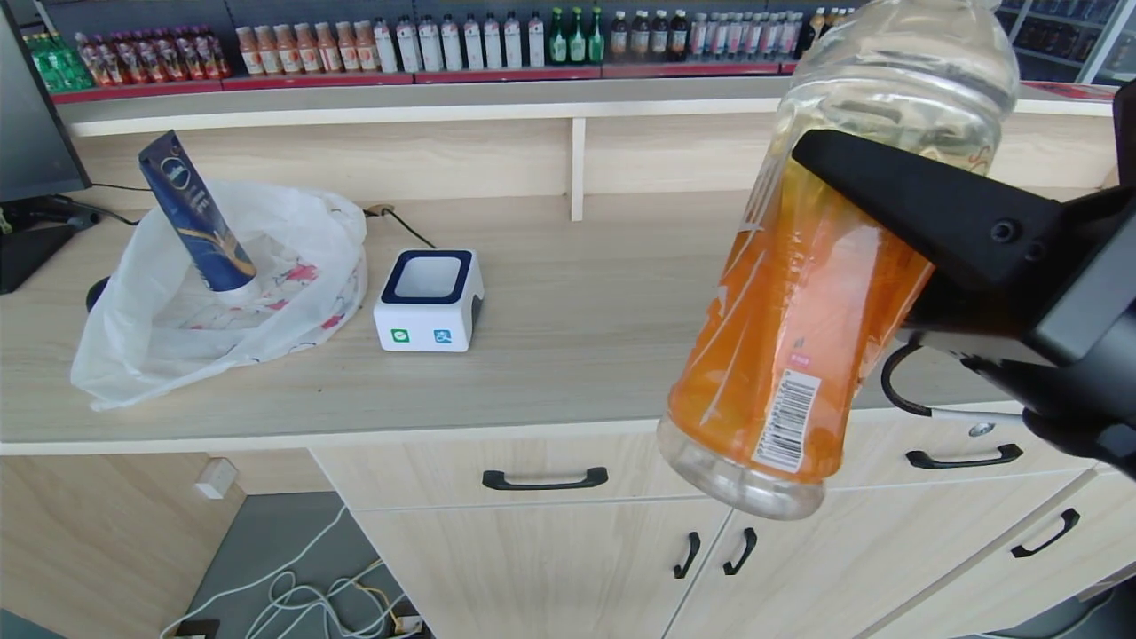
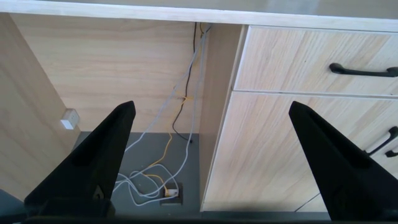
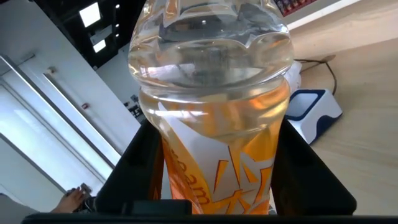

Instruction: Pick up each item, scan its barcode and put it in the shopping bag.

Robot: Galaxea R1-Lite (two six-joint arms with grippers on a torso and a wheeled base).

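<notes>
nearest, on the right, the right gripper (image 1: 843,235) is pinching the bottle (image 1: 799,337) around its middle, one black finger (image 1: 896,191) lying across the front of it; the bottle is hanging tilted in the air in front of the counter (image 1: 577,293), its lower end leaning left over the drawers (image 1: 545,479); orange drink is filling the lower part, while the upper part is showing clear; the barcode (image 1: 785,422) is sitting near the lower end, facing the near side.

the left gripper (image 2: 211,109) is hanging low, about level with the counter top, its fingers (image 2: 99,162) spread wide with nothing between them; it is facing the cabinet fronts and the open gap beside them, where cables (image 2: 155,180) are lying on the floor.

on the counter, left of the middle, the white scanner (image 1: 429,300) is standing with its dark-rimmed window facing up; just left of it the bag (image 1: 160,346) is lying open and slumped; a blue tube (image 1: 197,213) is standing inside it, leaning left.

at the far left a monitor (image 1: 31,115) is standing; farthest back, a shelf of drinks (image 1: 444,43) is running across.
</notes>
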